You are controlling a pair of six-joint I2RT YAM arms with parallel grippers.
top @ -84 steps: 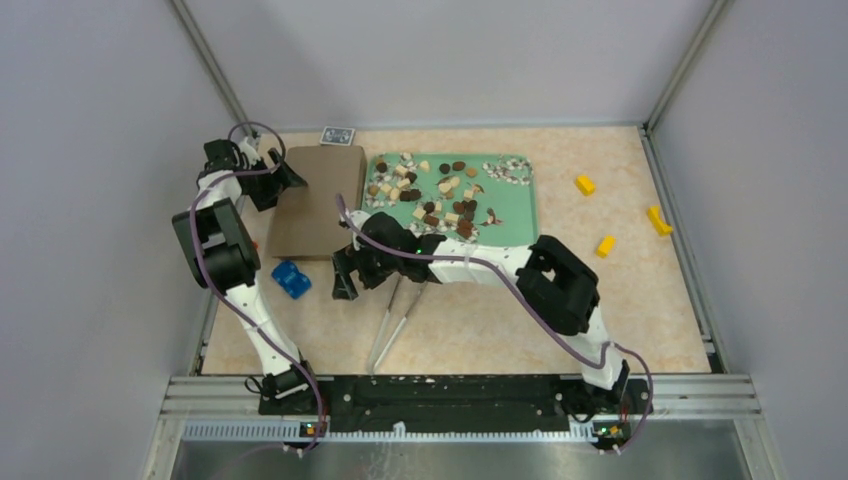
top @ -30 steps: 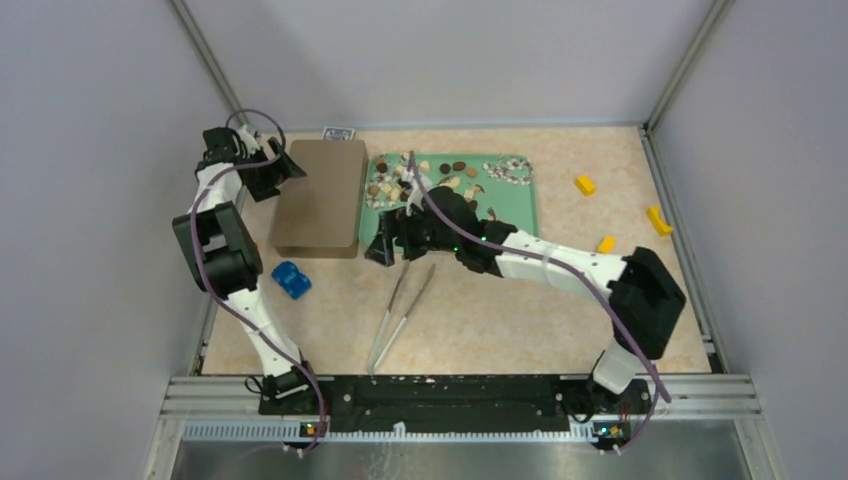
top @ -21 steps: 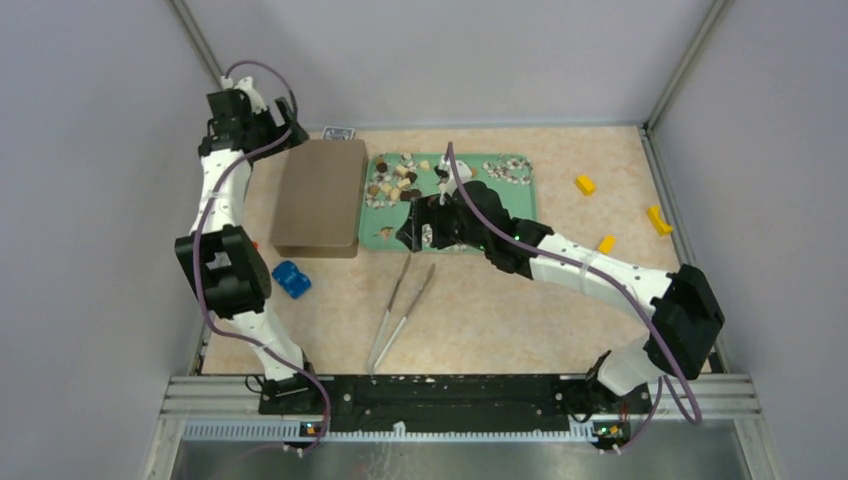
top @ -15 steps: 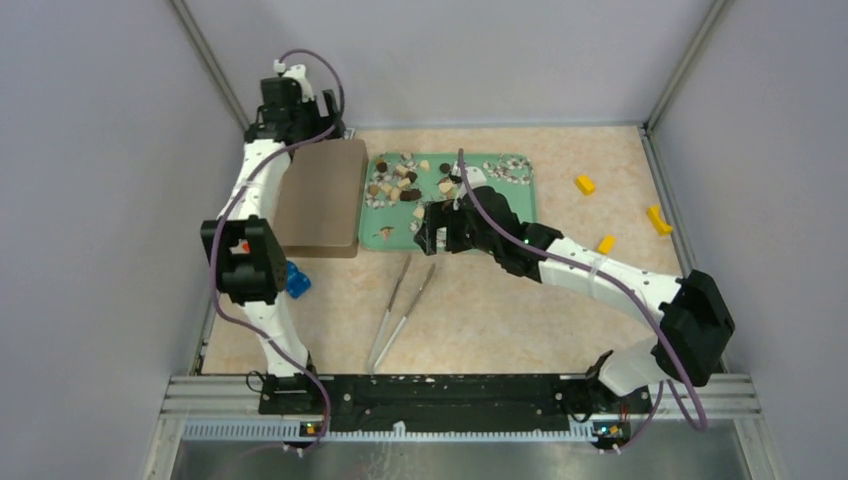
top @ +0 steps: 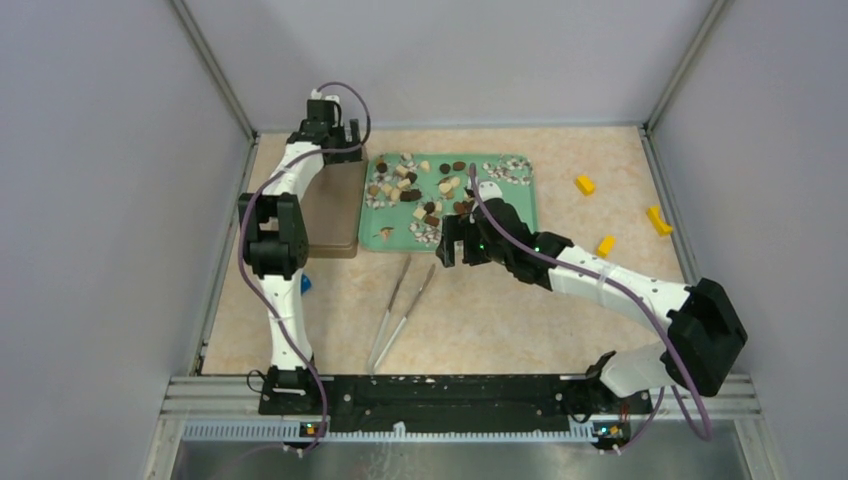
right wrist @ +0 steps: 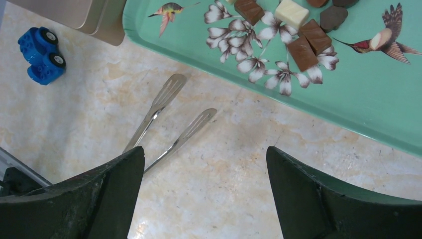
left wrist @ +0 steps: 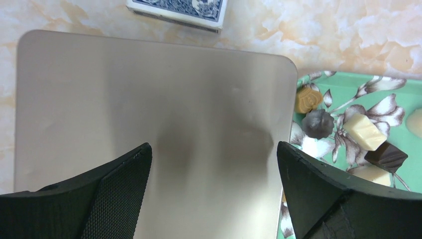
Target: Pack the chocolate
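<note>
Small chocolate pieces [top: 428, 192], dark brown, tan and cream, lie scattered on a green flowered tray [top: 515, 215]. Some show in the right wrist view [right wrist: 303, 45] and in the left wrist view [left wrist: 366, 132]. A flat brown box lid [top: 335, 215] lies left of the tray; it fills the left wrist view [left wrist: 149, 99]. My left gripper [top: 340, 150] is open and empty above the lid's far end. My right gripper [top: 450, 250] is open and empty over the table just in front of the tray's near edge. Metal tongs [top: 400, 310] lie on the table; they also show in the right wrist view [right wrist: 169, 124].
A blue toy car [right wrist: 42, 55] sits by the lid's near corner. A card deck [left wrist: 179, 10] lies behind the lid. Three yellow blocks [top: 605, 245] lie at the right. Grey walls enclose the table.
My left arm has swung from the lid's left side to its far right end. My right gripper has risen and moved right to the tray's near edge.
</note>
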